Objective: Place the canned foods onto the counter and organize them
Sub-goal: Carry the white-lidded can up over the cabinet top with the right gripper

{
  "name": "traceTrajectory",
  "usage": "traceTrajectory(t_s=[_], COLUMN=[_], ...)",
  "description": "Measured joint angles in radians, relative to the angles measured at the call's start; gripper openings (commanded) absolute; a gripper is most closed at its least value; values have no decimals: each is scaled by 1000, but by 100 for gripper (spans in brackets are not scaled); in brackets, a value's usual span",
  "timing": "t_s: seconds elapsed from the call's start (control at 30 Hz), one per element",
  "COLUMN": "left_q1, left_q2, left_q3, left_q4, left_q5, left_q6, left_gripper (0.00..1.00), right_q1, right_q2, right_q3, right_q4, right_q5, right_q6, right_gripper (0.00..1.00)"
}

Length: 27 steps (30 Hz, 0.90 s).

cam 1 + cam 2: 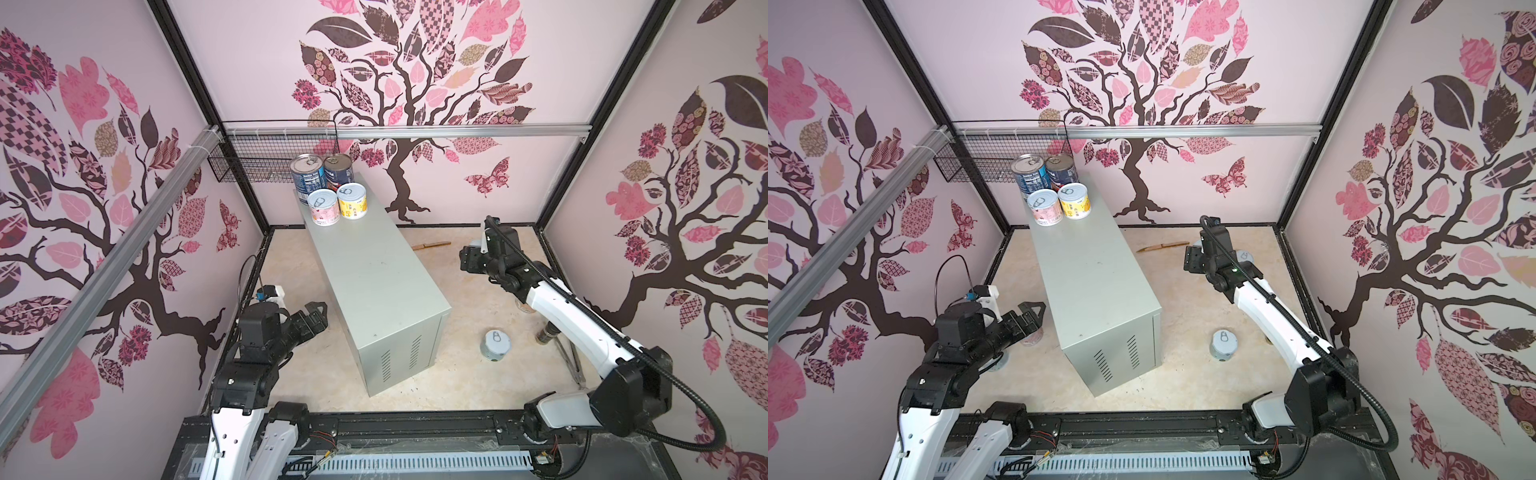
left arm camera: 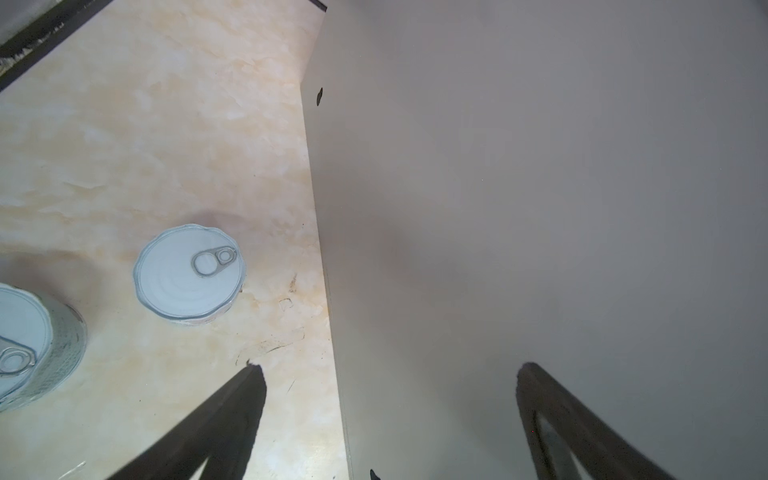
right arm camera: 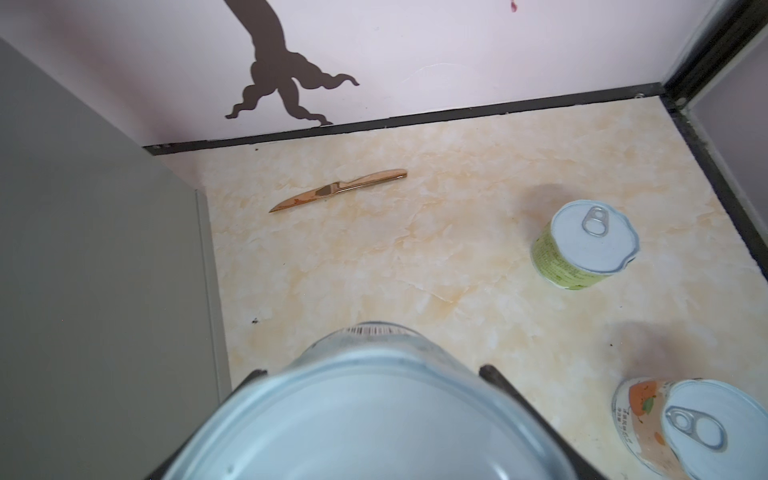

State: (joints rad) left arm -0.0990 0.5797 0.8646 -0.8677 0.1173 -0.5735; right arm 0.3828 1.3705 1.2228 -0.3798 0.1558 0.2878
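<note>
Six of the ten cans were judged to be left off the counter [image 1: 374,266], with four already placed. Nearest the robot, the left gripper [image 1: 314,318] was held spread wide and empty beside the counter's long side, above the marble-patterned floor [image 1: 457,374]. Two upright cans were seen below it, a pale-pink-labelled can [image 2: 189,274] near the counter's side and a grey-green-labelled can [image 2: 25,345] further out, neither being touched. Across the counter, a grey can [image 1: 495,343] was left standing alone on the floor near the vented end. Further in, the right gripper [image 3: 370,376] was clamped on a barcoded can [image 3: 374,415], gripped by its sides under the white lid; it was clear of the floor. Near it an orange-labelled can [image 3: 690,428] and, further off, a green-labelled can [image 3: 586,245] were left upright on the floor, and a knife [image 3: 338,190] was lying near the back wall [image 3: 415,62]. At the far end of the counter top, a pink can [image 1: 323,208] and a yellow can [image 1: 352,201] were set side by side in front of a blue tall can [image 1: 307,172] and a dark tall can [image 1: 338,170]. The remaining top was bare, so room was judged ample for the other six.
</note>
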Motion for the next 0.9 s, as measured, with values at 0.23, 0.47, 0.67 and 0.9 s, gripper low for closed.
traceTrajectory(t_s=[0.23, 0.47, 0.67, 0.9], left_q1=[0, -1, -9, -13], left_q2=[-46, -51, -56, -82], left_q3=[83, 153, 168, 166], left_q4=[-74, -141, -154, -153], left_q5=[0, -26, -37, -52], left_q6=[1, 22, 33, 50], left_gripper=[98, 98, 98, 98], right_q1=[127, 333, 396, 494], right_q2=[-32, -23, 81, 337], right_q3=[145, 418, 710, 1099], right_q4=[-146, -288, -426, -622], right_q5=[18, 98, 142, 151], right_q6=[-18, -74, -118, -187], right_gripper=[57, 56, 58, 58])
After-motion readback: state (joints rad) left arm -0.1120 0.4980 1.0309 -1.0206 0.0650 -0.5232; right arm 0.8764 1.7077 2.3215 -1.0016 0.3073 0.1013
